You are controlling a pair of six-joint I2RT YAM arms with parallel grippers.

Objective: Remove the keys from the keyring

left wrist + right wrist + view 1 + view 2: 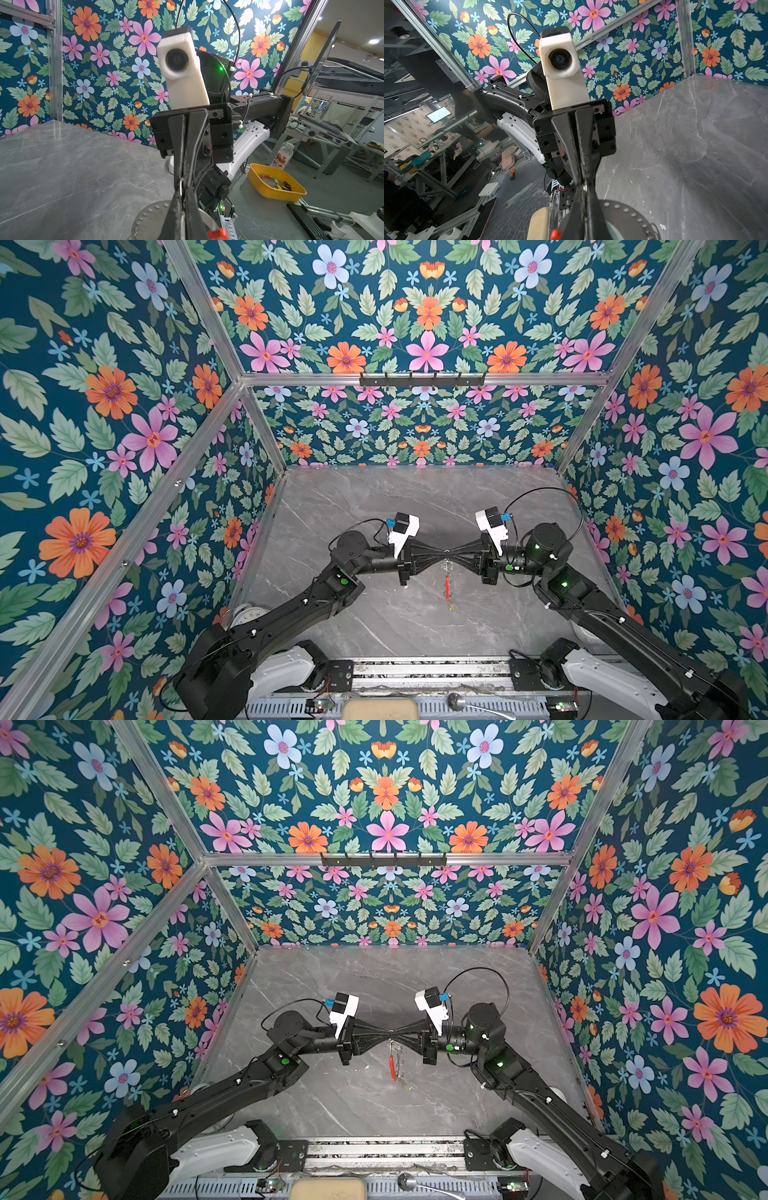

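The keyring hangs edge-on above the grey marble table, its red section facing the camera. A yellow-tagged key dangles at its lower end. My left gripper and right gripper meet tip to tip at the keyring's top, and both are shut there. The left wrist view shows the studded grey band on either side of my left gripper, with a sliver of metal pinched in it. The right wrist view shows the band beside my right gripper. The pale-tagged key is not visible.
A white round object lies under the left arm. A beige pad and a metal spoon-like piece sit at the front rail. A black hook rail hangs on the back wall. A yellow bowl stands off the table.
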